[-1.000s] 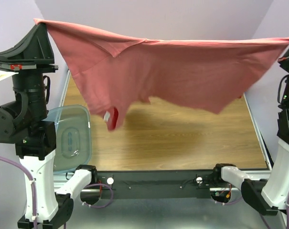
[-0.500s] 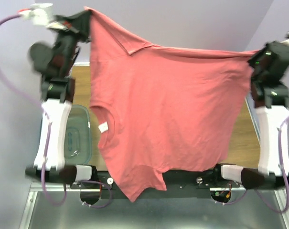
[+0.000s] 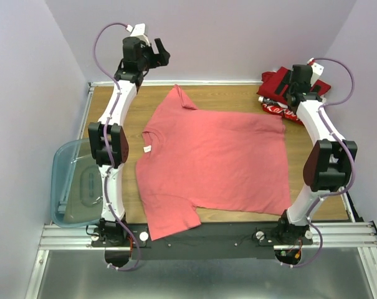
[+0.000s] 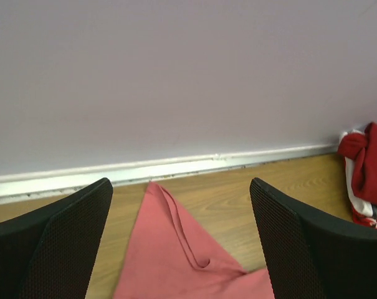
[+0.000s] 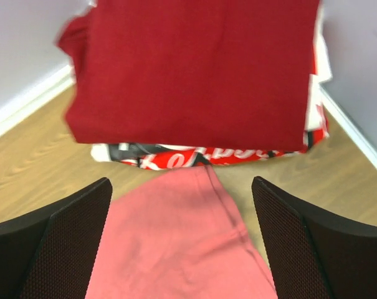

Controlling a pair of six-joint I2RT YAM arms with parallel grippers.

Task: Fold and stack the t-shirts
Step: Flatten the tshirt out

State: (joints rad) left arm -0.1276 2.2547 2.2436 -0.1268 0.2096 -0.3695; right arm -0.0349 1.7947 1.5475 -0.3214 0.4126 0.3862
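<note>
Pink shirt [image 3: 213, 162] flat, L claw [image 4: 181, 205], R claw [image 5: 182, 202] spread above corners

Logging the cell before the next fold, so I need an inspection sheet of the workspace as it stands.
Surface: wooden table, cloth across its middle.
Job's things: salmon-pink shirt spread flat, one sleeve overhanging the near edge; dark red shirt lying on printed red shirt, far right corner.
Clutter: plastic bin beside the left edge.
Grippers: left pincer open, empty, over the pink shirt's far corner; right pincer open, empty.
Cables: purple cables loop along both arms, off the cloth.
Surroundings: lavender walls; nothing else seen.
</note>
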